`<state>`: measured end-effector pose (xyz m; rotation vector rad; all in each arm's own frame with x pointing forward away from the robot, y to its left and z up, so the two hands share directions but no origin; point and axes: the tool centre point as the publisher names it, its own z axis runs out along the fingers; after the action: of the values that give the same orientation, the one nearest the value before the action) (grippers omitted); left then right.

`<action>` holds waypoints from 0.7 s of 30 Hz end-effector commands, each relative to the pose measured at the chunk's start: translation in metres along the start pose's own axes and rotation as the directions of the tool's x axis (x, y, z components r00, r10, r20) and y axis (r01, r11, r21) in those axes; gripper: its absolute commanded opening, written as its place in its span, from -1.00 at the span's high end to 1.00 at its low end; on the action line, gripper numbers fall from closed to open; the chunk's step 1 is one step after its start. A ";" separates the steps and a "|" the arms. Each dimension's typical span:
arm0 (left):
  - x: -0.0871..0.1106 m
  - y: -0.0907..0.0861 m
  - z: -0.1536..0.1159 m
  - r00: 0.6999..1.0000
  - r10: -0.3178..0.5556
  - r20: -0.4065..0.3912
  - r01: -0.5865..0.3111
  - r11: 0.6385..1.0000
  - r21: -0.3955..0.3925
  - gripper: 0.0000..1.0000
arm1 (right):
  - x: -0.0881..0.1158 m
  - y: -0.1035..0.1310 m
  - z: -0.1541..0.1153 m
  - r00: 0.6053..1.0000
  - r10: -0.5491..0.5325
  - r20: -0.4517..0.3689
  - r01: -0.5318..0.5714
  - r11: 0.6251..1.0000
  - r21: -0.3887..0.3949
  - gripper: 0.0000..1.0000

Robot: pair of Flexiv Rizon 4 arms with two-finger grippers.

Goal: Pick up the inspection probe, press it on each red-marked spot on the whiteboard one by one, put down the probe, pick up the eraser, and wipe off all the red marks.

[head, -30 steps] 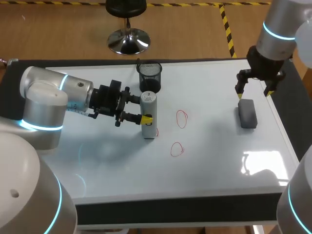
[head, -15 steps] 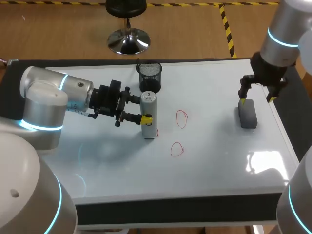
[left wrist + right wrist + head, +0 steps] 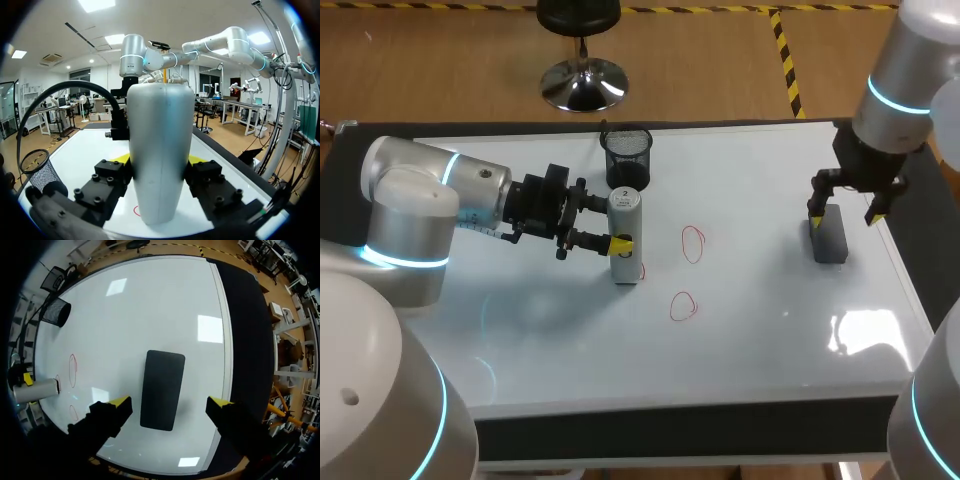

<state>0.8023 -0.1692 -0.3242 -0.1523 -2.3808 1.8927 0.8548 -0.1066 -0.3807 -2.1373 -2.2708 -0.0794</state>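
Whiteboard covers the tabletop. The left pincer is clenched on the upright inspection probe, whose base stands at a small red mark. Two red ovals lie just beyond it. The right pincer hangs released, astride the eraser. Best to press squarely and lift the probe clear between spots, so nothing smears.

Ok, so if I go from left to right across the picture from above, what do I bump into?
left arm → probe → farther red ring → eraser
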 end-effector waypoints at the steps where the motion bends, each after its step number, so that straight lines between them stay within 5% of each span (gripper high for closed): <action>1: 0.004 0.020 0.004 1.000 -0.001 0.002 0.001 1.000 0.001 1.00 | 0.009 -0.011 0.002 1.000 -0.005 0.010 0.005 1.000 -0.013 -1.00; 21: 0.004 0.020 0.004 1.000 -0.001 0.002 0.001 1.000 0.001 1.00 | 0.030 -0.018 0.018 0.999 -0.013 0.046 0.014 1.000 -0.022 -1.00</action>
<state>0.8023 -0.1692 -0.3242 -0.1523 -2.3808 1.8926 0.8307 -0.0798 -0.3935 -2.1558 -2.3206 -0.0676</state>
